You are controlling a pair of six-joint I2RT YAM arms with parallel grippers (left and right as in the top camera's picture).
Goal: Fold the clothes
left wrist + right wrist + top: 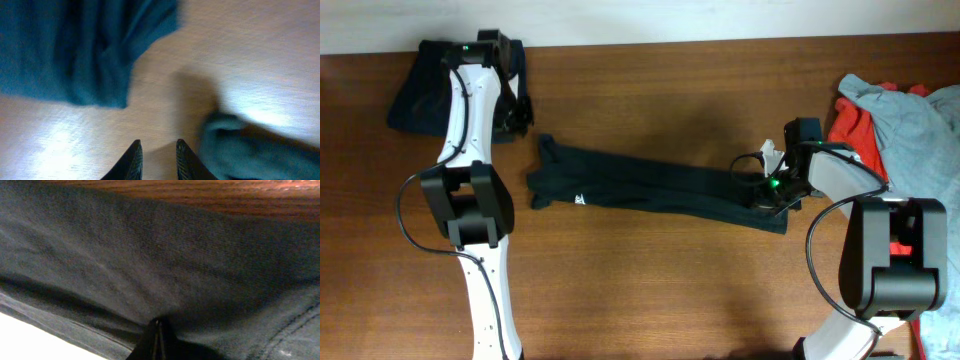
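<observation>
Well, with the right fingers [158, 332] clenched on one end of the shirt [650, 185], which stretches from them to just beside the parted, empty left fingers [136, 159], I'd have those pinch that end, keeping it taut.

Brown wood-grain tabletop [670, 290]. Right in the middle there's a black T-shirt [650, 185], pulled out into a long narrow band running left to right and dipping a bit toward its right end. The small white mark [579, 200] sits near the left end. Up in the far-left corner a navy garment [415, 95] lies bunched, near the shirt's left end but not touching it, with a strip of wood showing between them. Over at the right edge there's a heap: a red garment [847, 125] with a grey-blue garment [910, 120] draped over it, so only bits of red peek out.
</observation>
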